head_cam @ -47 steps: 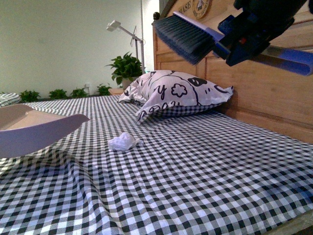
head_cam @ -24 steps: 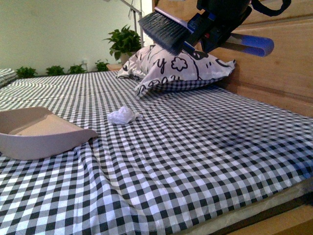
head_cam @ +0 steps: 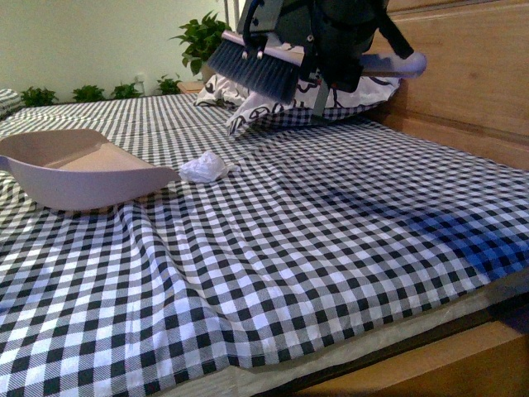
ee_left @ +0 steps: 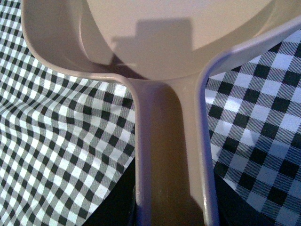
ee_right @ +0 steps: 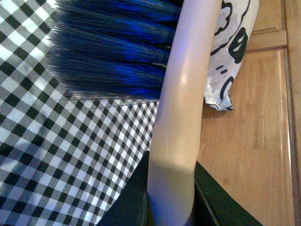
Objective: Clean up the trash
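The trash [head_cam: 204,168], a small crumpled white paper wad, lies on the checked bed cover. Just left of it rests the pale dustpan [head_cam: 78,169], its lip almost touching the wad. My left gripper [ee_left: 173,217] is shut on the dustpan [ee_left: 174,52] by its handle; the arm itself stays out of the front view. Above and behind the wad hangs the brush [head_cam: 252,73], dark bristles pointing down, clear of the cover. My right gripper [ee_right: 171,207] is shut on the brush [ee_right: 183,94] by its pale handle, with the blue-black bristles ahead of it.
A white pillow [head_cam: 273,103] with black patterns lies at the bed's head behind the brush, also seen in the right wrist view as the pillow [ee_right: 233,42]. The wooden headboard [head_cam: 463,74] runs along the right. Potted plants [head_cam: 198,37] stand beyond the bed. The bed's front edge [head_cam: 372,347] drops off nearby.
The dustpan has come down onto the cover and slid right toward the wad. The brush has moved left and lower, its bristles now hanging above and behind the wad.
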### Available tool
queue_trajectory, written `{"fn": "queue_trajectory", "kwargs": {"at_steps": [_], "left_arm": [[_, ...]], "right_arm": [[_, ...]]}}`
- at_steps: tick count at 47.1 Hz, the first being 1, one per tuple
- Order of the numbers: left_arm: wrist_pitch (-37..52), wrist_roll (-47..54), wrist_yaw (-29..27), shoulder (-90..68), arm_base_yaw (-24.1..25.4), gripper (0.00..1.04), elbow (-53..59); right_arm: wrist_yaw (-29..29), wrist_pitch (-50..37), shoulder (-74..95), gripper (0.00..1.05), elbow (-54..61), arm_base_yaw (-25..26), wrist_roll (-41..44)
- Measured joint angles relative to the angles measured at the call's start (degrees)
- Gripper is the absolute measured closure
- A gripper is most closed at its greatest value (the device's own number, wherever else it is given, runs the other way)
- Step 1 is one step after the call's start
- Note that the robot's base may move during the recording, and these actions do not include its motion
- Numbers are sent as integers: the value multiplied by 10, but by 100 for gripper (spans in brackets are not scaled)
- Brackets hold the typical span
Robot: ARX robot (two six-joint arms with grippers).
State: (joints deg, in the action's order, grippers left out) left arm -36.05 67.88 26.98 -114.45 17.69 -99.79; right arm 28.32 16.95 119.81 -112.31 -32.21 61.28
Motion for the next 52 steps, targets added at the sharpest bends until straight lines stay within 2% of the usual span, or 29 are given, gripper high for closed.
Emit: {"fn": "queue_trajectory", "kwargs": {"at_steps": [21, 28, 52], "left_arm": [[-11, 10, -9, -27, -18, 80, -3], [-17, 8, -5, -32, -21, 80, -9], [-71, 11, 2, -41, -29, 80, -27]], "right_arm": [[64, 22, 83, 88, -96, -7, 42], [93, -4, 95, 88, -81, -12, 74], [129, -71, 124, 88, -13, -54, 121]]}}
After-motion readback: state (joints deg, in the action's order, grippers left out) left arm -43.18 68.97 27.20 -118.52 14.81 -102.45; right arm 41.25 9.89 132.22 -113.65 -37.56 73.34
